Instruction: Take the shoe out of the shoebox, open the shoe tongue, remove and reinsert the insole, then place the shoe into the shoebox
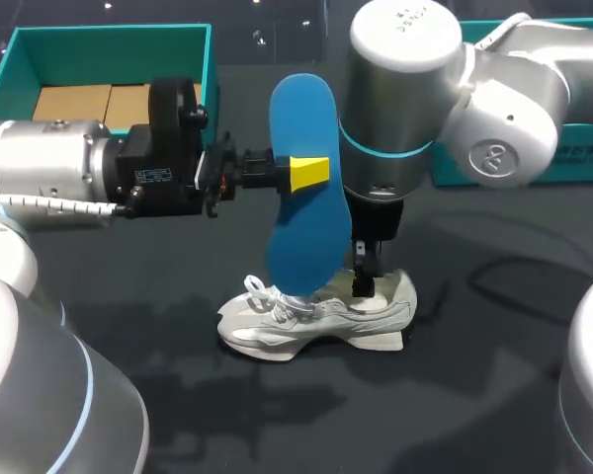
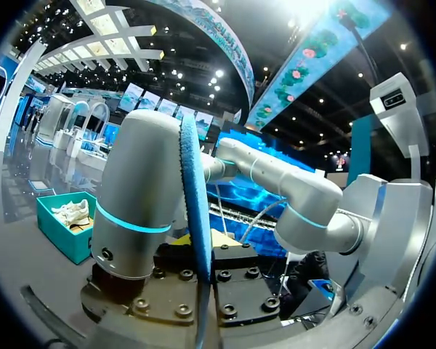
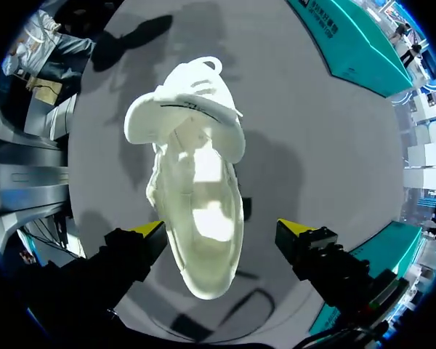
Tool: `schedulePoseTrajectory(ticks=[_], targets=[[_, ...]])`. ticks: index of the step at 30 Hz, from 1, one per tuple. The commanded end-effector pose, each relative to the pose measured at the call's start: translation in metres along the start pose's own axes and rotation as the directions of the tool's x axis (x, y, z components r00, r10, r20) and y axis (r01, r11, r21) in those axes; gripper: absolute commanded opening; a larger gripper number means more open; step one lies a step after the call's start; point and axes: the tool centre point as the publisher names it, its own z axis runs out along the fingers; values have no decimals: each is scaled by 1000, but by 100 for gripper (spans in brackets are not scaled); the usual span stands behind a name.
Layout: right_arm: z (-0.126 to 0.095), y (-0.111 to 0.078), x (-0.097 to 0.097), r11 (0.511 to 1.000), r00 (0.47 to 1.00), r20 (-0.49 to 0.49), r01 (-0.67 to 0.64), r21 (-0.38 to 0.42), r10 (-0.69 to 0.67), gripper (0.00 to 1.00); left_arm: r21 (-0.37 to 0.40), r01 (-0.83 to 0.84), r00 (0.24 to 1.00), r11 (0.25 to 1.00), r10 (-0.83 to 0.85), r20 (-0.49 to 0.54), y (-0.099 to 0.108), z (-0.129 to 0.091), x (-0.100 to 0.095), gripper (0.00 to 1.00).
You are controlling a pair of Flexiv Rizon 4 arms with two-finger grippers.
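Blue insole stood upright in the head view, clamped at mid-length by the left gripper, its lower end pointing down at the white shoe on the table. The left wrist view showed the insole edge-on between those fingers. In the right wrist view, the right gripper hung spread astride the shoe. The left arm appeared better placed for reinsertion.

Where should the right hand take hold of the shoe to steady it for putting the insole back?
Grip the shoe across the sides of its heel, coming straight down from above. It stands upright on its sole, the open right hand straddles that narrow end, and a hold there leaves the mouth free for the blue insole.
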Motion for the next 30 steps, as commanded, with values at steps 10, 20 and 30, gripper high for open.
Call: schedulePoseTrajectory(ticks=[10, 20, 30], targets=[[37, 21, -17, 1000, 1000, -25, 5, 15, -4, 100, 3, 0, 1000, 1000, 0, 1, 1, 0, 1, 0], [58, 23, -21, 1000, 997, -75, 9, 3, -9, 85, 3, 0, 1000, 1000, 0, 1, 1, 0, 1, 0], [67, 26, -13, 1000, 995, -104, 15, 4, -14, 42, 3, 0, 1000, 1000, 0, 1, 1, 0, 1, 0]])
